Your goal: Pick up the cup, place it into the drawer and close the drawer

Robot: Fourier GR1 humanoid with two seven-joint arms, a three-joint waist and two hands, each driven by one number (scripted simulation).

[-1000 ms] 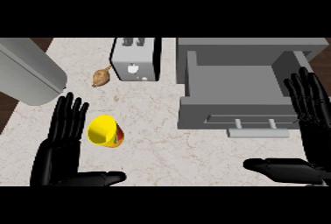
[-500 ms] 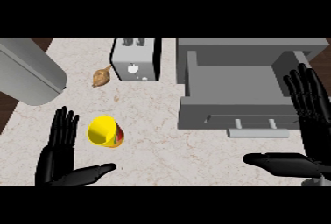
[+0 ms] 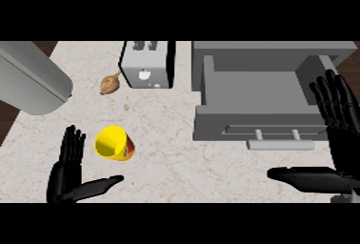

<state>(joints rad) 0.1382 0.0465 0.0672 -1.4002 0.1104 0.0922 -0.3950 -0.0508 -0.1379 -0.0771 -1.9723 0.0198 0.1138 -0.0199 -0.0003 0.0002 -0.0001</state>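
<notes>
A yellow cup (image 3: 115, 143) with a red and green band stands upright on the marble counter, its mouth turned up. My left hand (image 3: 69, 167) is open just left of the cup, fingers straight, thumb stretched below the cup, a small gap between them. The grey drawer (image 3: 262, 97) stands pulled open at the right, with nothing seen inside and its handle (image 3: 277, 135) facing me. My right hand (image 3: 339, 128) is open at the right edge, fingers up along the drawer's right side, thumb pointing left.
A silver toaster (image 3: 147, 64) stands at the back, with a small brown food item (image 3: 110, 84) to its left. A large grey rounded object (image 3: 28, 76) fills the upper left corner. The counter's dark left edge (image 3: 5, 119) runs near it.
My left hand has drawn back toward the lower edge and a little left, away from the cup. The cup, the drawer and the right hand have stayed in place.
</notes>
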